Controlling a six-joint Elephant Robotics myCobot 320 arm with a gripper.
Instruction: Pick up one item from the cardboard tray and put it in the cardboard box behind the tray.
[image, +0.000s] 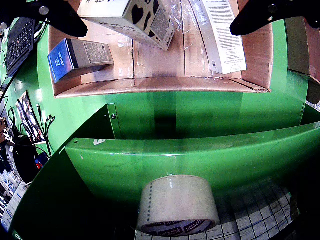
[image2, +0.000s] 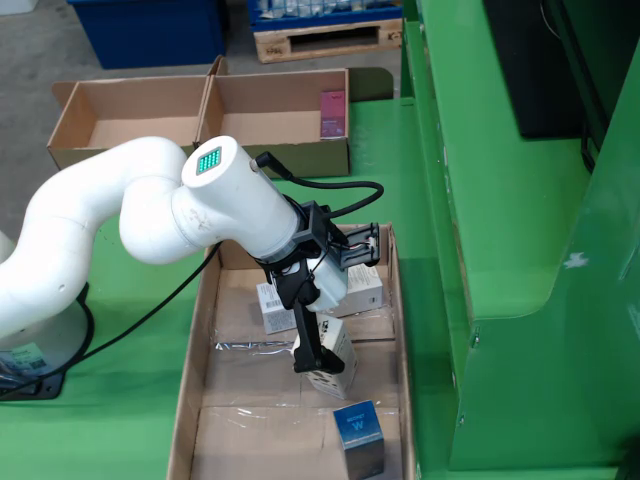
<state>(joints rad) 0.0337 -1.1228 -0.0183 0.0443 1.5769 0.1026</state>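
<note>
Hovering over cardboard tray (image2: 200, 350), hand (image2: 318, 345) spread wide, grasping nothing; fingers straddle patterned white box (image: 132, 17), prob. lined up for pick. Blue box (image2: 360, 435) lies near tray's front end. Target cardboard box (image2: 285, 125) sits beyond tray, well apart.

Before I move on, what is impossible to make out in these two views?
- Tool: in the fixed view one finger overlaps the cow-print carton; grip or mere touch unclear. In the tool's view, both fingers show down to their tips at the top edge.
- White carton: cut off by the top edge; print too small.
- Pink item in the far box: too small to identify.
</note>
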